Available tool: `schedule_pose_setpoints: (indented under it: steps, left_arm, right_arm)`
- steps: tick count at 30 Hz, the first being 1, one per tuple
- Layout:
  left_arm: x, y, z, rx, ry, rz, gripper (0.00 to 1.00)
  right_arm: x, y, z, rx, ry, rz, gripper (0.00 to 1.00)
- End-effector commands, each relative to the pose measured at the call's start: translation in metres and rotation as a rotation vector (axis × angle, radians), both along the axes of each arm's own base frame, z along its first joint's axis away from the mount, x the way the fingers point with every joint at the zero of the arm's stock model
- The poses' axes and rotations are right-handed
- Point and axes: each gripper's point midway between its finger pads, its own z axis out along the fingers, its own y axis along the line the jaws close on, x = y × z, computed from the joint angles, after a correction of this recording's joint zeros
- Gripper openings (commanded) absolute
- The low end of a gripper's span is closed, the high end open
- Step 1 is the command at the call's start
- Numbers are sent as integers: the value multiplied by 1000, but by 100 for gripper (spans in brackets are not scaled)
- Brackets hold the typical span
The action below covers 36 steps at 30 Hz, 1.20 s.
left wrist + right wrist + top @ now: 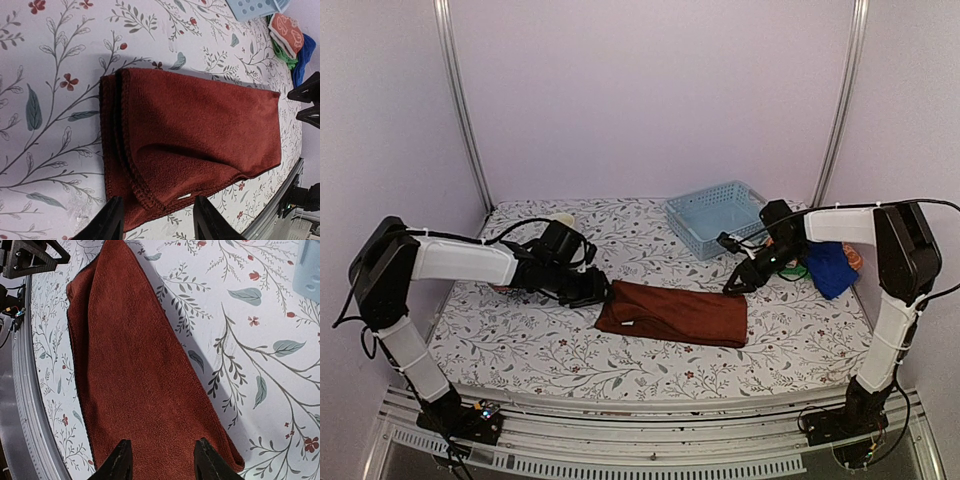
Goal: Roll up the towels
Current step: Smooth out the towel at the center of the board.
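Towel: rust-brown, folded flat on bench centre; long axis left–right.
Left hand: at its left end, half-open, empty.
Right hand: over its right end, half-open, empty; equally near.
Spare towels: stacked, far right.

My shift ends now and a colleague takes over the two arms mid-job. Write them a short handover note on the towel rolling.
Left gripper: open, at the left end of the dark rust-brown cloth towel.
Right gripper: open, over its right end.
That towel lies folded flat mid-table, not rolled.
The royal-blue towel, orange white-patterned towel and green towel are piled at the far right, none visibly rolled.
Done: no towel rolled.
Left: roll all four.
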Motion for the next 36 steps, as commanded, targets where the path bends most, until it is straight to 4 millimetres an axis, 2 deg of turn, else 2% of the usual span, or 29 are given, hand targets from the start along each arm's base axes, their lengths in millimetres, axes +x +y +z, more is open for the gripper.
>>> schedule_pose_setpoints:
  steps: [1,9,21,32,36]
  left_arm:
    - [-2,-13,-6,-50,8,-39,49]
    - [-1,-13,-25,-48,33,-30,48]
    - [-5,-14,-40,-33,116,-3,44]
    - [3,-25,-26,-91,71,-22,32]
    - [1,-29,-22,-108,79,-41,22]
  right_arm:
    - [-10,-3,-23,-31,25,25,44]
    - [-11,-5,-27,-45,30,34,44]
    - [-21,-1,-40,-61,69,66,43]
    - [-24,-1,-46,-75,79,74,43]
    - [-25,-1,-48,-80,84,75,43]
